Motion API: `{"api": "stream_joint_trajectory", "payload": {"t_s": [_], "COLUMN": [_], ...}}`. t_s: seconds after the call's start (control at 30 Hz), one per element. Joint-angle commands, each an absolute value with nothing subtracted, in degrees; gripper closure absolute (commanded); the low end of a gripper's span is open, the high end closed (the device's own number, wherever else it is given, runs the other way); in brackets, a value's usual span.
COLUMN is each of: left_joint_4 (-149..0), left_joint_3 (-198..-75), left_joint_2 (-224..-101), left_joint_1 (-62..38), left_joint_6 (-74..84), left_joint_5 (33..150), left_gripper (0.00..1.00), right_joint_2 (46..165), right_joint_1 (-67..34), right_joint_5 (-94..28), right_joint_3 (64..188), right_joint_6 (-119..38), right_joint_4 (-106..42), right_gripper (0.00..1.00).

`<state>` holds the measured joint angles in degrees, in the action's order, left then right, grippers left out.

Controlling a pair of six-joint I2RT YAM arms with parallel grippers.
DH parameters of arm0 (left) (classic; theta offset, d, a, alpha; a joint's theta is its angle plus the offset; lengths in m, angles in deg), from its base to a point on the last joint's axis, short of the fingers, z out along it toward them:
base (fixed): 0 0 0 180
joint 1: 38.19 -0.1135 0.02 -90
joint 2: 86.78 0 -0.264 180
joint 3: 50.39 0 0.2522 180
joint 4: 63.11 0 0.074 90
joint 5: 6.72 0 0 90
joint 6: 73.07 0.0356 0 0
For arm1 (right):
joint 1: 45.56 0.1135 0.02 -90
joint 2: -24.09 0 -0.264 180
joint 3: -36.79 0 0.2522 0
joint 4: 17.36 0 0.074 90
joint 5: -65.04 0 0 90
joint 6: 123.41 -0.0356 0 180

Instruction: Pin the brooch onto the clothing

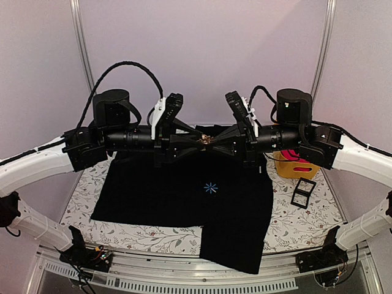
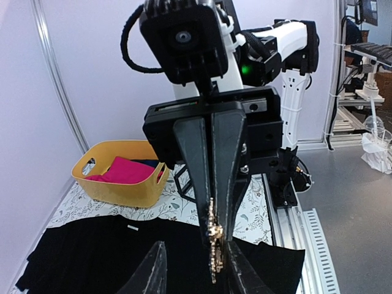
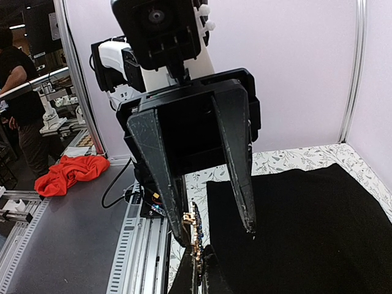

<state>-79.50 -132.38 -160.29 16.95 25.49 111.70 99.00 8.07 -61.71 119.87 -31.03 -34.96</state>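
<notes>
Left gripper (image 3: 215,233): black two-finger claw. Its jaws were partly open and gripped nothing. One finger stood just beside the ornament, but whether it touched could not be told.
Brooch (image 2: 214,245): tiny pale silvery-gold leaf-shaped metal ornament, hung in mid-air between the two facing claws.
Right gripper (image 2: 214,224): black two-finger claw, fingers pinched together on the brooch.
Clothing (image 1: 159,190): large black long-sleeved shirt, spread on the floral-print table cover (image 1: 79,205). It lay well below the brooch, apart from it.
Chest print (image 1: 211,188): small light-blue asterisk on the shirt.
Hazard, handover: if the left claw closed off-centre, it would likely twist the ornament or knock it loose.
Hazard, drop: the thin hold could let the brooch slip down to the cloth.
Hazard, pinning: the slack, unheld fabric would probably bunch rather than be pierced.
Far right: yellow plastic basket (image 1: 294,168) and small black square frame (image 1: 303,193).
</notes>
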Motion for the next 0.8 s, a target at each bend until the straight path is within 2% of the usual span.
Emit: {"api": "stream_joint_trajectory", "payload": {"t_s": [0.0,0.37,0.63,0.77], "left_joint_4": [-79.53,-80.55,-81.59,-81.70], "left_joint_3": [-133.13,-134.02,-134.19,-134.02], "left_joint_2": [-160.23,-160.87,-160.08,-159.12], "left_joint_1": [17.91,18.64,18.62,18.63], "left_joint_6": [25.23,25.58,25.64,25.67], "left_joint_5": [108.33,105.59,101.02,99.03], "left_gripper": [0.70,0.83,0.84,0.81], "right_joint_2": [97.74,97.83,97.58,97.24], "right_joint_1": [8.32,8.32,8.34,8.32], "right_joint_5": [-61.60,-61.96,-61.90,-61.29], "right_joint_3": [119.32,119.31,119.14,118.86], "right_joint_6": [-31.10,-31.19,-31.20,-31.09], "right_joint_4": [-34.56,-34.46,-34.53,-34.62], "right_gripper": [1.00,1.00,1.00,1.00]}}
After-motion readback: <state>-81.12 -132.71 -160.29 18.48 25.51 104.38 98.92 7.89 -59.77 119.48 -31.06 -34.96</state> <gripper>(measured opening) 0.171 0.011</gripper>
